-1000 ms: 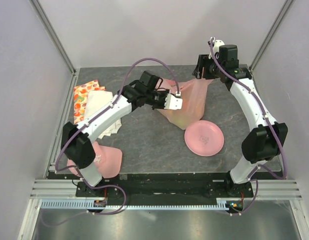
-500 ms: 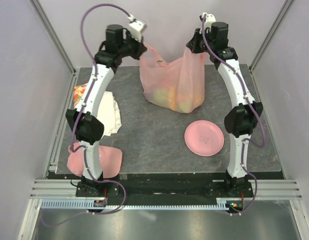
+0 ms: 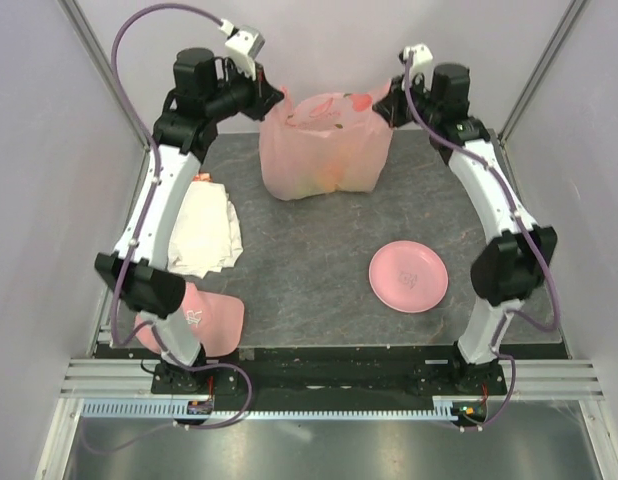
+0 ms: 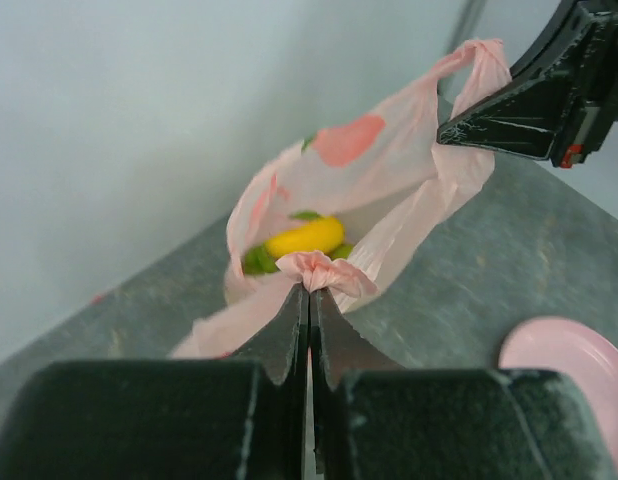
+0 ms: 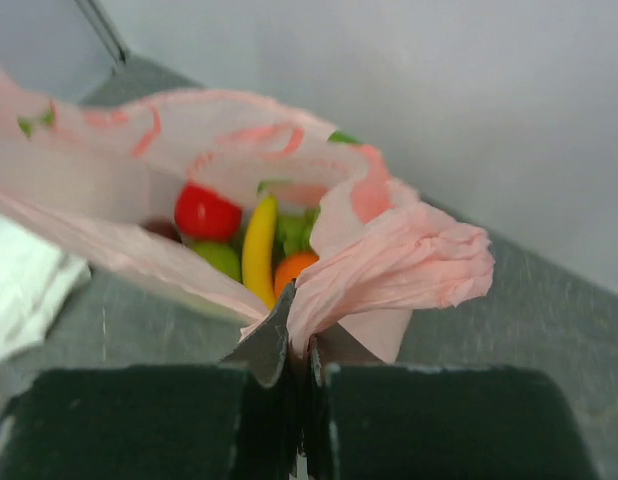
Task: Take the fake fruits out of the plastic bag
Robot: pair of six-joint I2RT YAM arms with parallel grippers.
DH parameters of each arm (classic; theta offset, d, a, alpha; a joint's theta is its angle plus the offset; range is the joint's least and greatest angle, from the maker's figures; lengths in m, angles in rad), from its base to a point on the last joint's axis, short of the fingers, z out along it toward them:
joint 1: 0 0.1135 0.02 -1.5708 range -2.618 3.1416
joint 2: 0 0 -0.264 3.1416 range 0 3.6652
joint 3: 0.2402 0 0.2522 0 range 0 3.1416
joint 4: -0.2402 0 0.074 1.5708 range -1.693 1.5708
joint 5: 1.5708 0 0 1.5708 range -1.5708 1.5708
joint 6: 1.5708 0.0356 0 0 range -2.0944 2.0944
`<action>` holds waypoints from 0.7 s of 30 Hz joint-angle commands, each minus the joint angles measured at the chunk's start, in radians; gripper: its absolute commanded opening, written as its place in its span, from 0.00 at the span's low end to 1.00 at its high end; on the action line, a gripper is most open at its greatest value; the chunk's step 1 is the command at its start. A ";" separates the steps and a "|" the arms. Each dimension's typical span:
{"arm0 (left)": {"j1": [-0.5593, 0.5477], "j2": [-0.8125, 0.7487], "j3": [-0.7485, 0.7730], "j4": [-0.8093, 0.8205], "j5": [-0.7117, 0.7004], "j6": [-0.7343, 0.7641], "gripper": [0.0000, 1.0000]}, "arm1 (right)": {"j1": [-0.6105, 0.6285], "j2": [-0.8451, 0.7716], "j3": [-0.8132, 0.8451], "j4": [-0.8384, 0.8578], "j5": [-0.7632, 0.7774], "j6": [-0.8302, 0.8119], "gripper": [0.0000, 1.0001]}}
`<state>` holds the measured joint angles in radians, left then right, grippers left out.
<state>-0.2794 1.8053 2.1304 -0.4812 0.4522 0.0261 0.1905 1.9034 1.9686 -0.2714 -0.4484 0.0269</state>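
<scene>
Left gripper (image 4: 309,292) pinches one side of plastic bag (image 3: 324,150), right gripper (image 5: 294,320) pinches other side. Bag hangs open between them. Fake fruits (image 5: 259,245) sit low inside, under both grippers.

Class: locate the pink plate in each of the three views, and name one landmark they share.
Top external: plate right of centre.
Left wrist: plate at the lower right corner, cut off by the edge.
Right wrist: not in it.
Shared landmark: the bag, in all three.
</scene>
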 commanded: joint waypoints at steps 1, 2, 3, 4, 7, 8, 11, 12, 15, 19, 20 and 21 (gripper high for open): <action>-0.012 -0.225 -0.207 -0.035 0.095 0.019 0.02 | -0.008 -0.259 -0.324 0.029 -0.018 -0.160 0.00; -0.012 -0.268 -0.261 -0.052 0.083 0.024 0.02 | -0.010 -0.289 -0.386 0.005 -0.012 -0.169 0.00; -0.012 -0.341 -0.394 -0.069 0.080 0.023 0.02 | -0.008 -0.344 -0.506 -0.014 -0.013 -0.182 0.00; -0.012 -0.392 -0.474 -0.088 0.082 0.032 0.02 | -0.010 -0.368 -0.563 -0.035 -0.018 -0.203 0.02; -0.014 -0.556 -0.774 -0.089 0.068 -0.004 0.02 | 0.004 -0.431 -0.738 -0.136 0.005 -0.246 0.21; -0.014 -0.584 -0.827 -0.088 0.080 -0.017 0.02 | 0.004 -0.440 -0.767 -0.188 0.042 -0.258 0.23; -0.015 -0.638 -0.923 -0.086 0.117 -0.106 0.01 | 0.004 -0.455 -0.749 -0.348 0.070 -0.340 0.51; -0.017 -0.641 -0.928 -0.083 0.121 -0.126 0.01 | 0.004 -0.466 -0.678 -0.392 0.042 -0.369 0.57; -0.015 -0.643 -0.923 -0.050 0.111 -0.130 0.02 | 0.004 -0.504 -0.494 -0.515 -0.048 -0.462 0.76; -0.015 -0.643 -0.911 -0.016 0.129 -0.152 0.02 | 0.050 -0.498 -0.242 -0.609 -0.114 -0.455 0.82; -0.015 -0.644 -0.912 -0.011 0.132 -0.161 0.01 | 0.070 -0.488 -0.187 -0.606 -0.113 -0.437 0.82; -0.015 -0.647 -0.915 -0.011 0.129 -0.179 0.02 | 0.091 -0.486 -0.179 -0.597 -0.115 -0.423 0.81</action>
<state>-0.2939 1.1805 1.1900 -0.5560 0.5400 -0.0738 0.2119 1.4685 1.6344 -0.8165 -0.4759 -0.3763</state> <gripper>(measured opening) 0.025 0.819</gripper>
